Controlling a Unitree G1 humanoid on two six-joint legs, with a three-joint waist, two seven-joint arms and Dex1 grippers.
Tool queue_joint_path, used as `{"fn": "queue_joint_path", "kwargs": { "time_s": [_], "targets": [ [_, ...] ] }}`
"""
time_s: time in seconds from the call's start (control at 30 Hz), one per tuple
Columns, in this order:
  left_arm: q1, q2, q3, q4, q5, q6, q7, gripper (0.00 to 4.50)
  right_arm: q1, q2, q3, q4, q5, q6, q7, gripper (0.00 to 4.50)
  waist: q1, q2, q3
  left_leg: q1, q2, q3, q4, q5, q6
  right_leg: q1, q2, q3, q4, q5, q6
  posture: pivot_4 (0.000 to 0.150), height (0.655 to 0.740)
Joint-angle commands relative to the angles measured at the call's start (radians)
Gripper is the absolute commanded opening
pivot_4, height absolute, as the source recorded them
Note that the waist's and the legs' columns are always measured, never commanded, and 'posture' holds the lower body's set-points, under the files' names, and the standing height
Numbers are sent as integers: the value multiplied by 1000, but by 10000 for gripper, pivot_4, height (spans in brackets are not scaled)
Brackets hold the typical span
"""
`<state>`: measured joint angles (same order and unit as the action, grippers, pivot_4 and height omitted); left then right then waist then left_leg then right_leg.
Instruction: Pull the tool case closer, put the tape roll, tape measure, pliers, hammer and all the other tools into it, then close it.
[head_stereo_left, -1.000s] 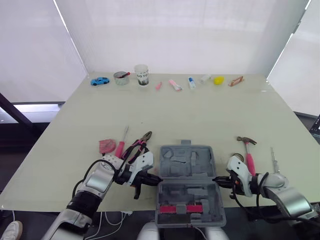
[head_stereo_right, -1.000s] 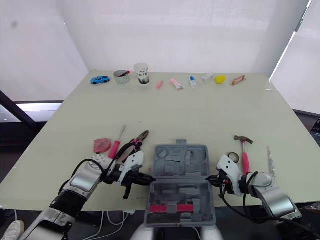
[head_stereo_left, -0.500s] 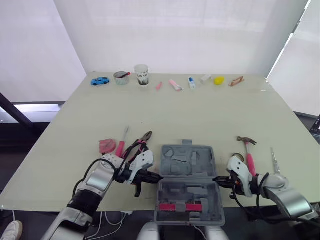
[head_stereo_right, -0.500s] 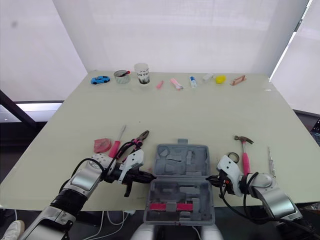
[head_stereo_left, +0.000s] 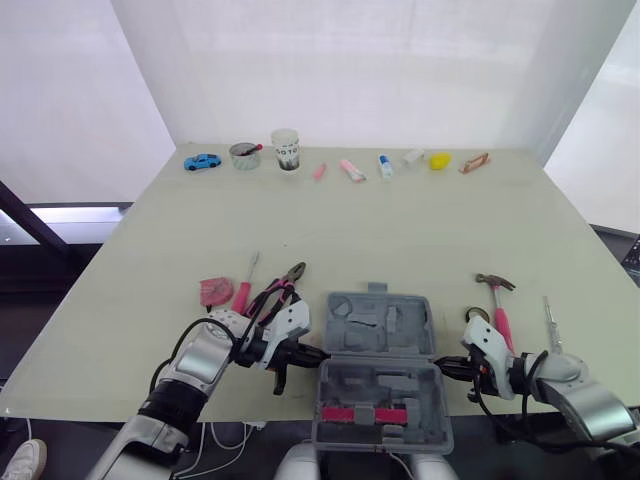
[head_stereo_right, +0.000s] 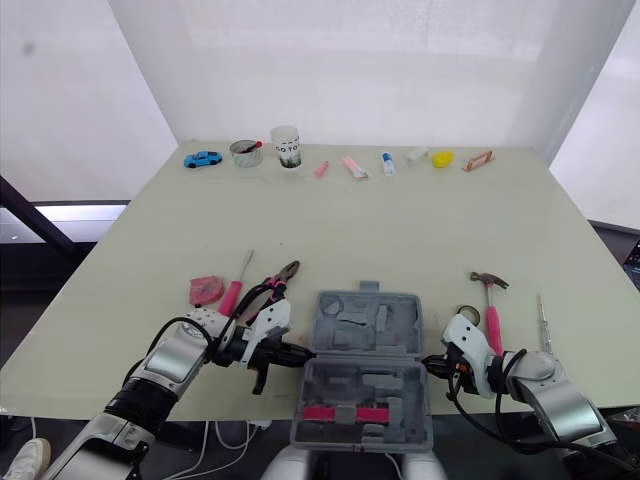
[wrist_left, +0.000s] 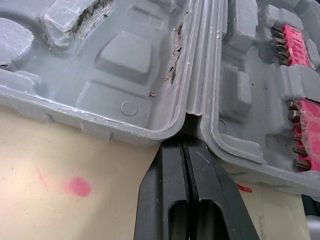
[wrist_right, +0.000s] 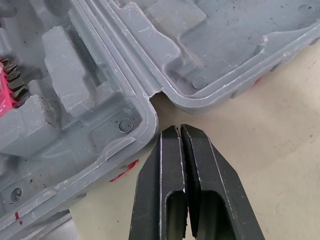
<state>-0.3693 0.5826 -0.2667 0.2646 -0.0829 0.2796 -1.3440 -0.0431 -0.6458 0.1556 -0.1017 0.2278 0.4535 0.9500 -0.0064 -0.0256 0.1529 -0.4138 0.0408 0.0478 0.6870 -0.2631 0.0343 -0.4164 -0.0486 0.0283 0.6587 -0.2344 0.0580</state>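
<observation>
On the pale table, far at the left, lies the pink tape measure. Next to it are a screwdriver with a pink handle and the pliers, and the left arm lies partly over the pliers' handles. The left gripper has its two fingers pressed tight together with nothing between them, and its tip pokes into the little gap at the hinge of the tool case. The gray case lies wide open at the near edge, in the middle, with a pink strip of bits in its near half. The right gripper is squeezed together too, with nothing in it, just beside the hinge on the other side. Past it are the tape roll, the hammer and a thin metal tool. Far at the back sit a blue toy car and a cup (with more small things in that row).
</observation>
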Motion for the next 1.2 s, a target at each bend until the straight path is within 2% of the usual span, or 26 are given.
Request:
{"fn": "queue_joint_path", "kwargs": {
  "time_s": [0.03,0.67,0.87,0.97,1.1,1.2],
  "targets": [
    [-1,-1,-18,-30,-12,1,-7,0,6,-10,-33,-24,12,-15,-6,974,0,0,0,0,0,0,0,0,0,0,0,0,0,0,0,1500,7400],
    [20,71,36,-11,-42,-14,-1,0,17,-6,-55,-10,12,-50,-27,974,-5,0,0,0,0,0,0,0,0,0,0,0,0,0,0,1500,7400],
    [65,67,144,-96,-148,25,32,0,66,47,-192,-32,101,-99,-77,974,-4,0,0,0,0,-1,0,0,0,0,0,0,0,0,0,1500,7400],
    [136,66,242,-196,-247,20,42,0,99,75,-310,-57,176,-144,-88,974,-3,0,0,0,1,-2,0,0,0,0,-1,0,-1,0,0,1500,7400],
    [229,93,323,-283,-309,28,65,0,146,79,-375,-69,194,-213,-81,974,-5,1,0,0,1,-3,-1,0,0,0,-1,1,-1,0,0,1500,7400],
    [280,82,415,-327,-381,65,124,0,168,93,-429,-66,206,-259,-100,6840,-5,1,1,1,1,-3,-1,0,0,1,-1,1,0,0,-1,1500,7400]
  ]
}}
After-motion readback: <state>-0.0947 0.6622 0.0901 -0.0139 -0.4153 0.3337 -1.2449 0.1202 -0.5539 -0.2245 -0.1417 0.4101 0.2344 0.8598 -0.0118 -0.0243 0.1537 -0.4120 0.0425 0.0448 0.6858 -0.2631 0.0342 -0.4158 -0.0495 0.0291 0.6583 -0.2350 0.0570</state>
